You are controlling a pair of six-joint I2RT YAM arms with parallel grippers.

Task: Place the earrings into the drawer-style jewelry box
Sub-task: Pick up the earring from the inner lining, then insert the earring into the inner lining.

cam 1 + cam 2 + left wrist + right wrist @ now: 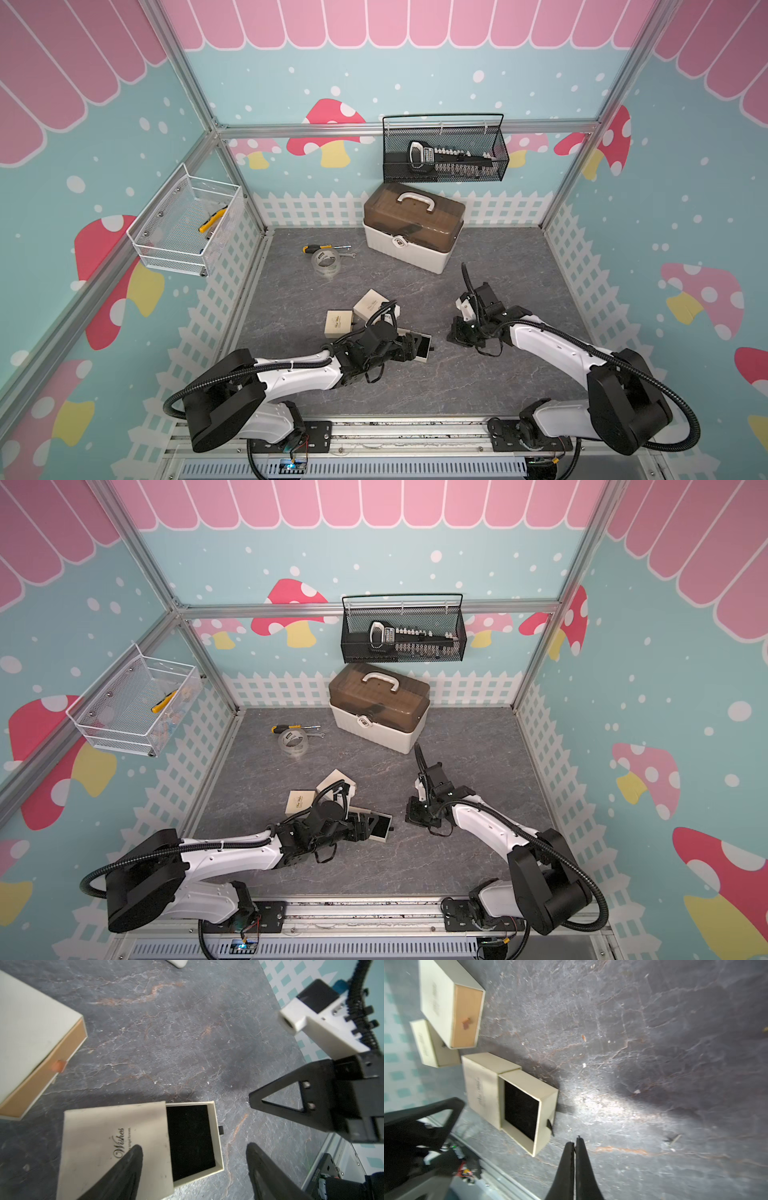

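Observation:
The drawer-style jewelry box [116,1147] is a cream sleeve printed "Wishes". Its black-lined drawer [191,1138] is pulled out and shows nothing inside; it appears in both top views [422,347] [380,827] and in the right wrist view [521,1109]. My left gripper [193,1150] is open just above it, one finger over the sleeve and one past the drawer's end. My right gripper [575,1142] is shut, beside the drawer's pull tab. I cannot tell whether it pinches anything. A tiny pale pin-like piece [674,1139], perhaps one of the earrings, lies on the table.
Two more cream boxes [338,324] [370,305] lie just behind the open one. Farther back are a tape roll [326,262], a screwdriver [316,248] and a white toolbox with a brown lid [413,232]. Wire baskets hang on the back wall [444,153] and the left wall [187,224].

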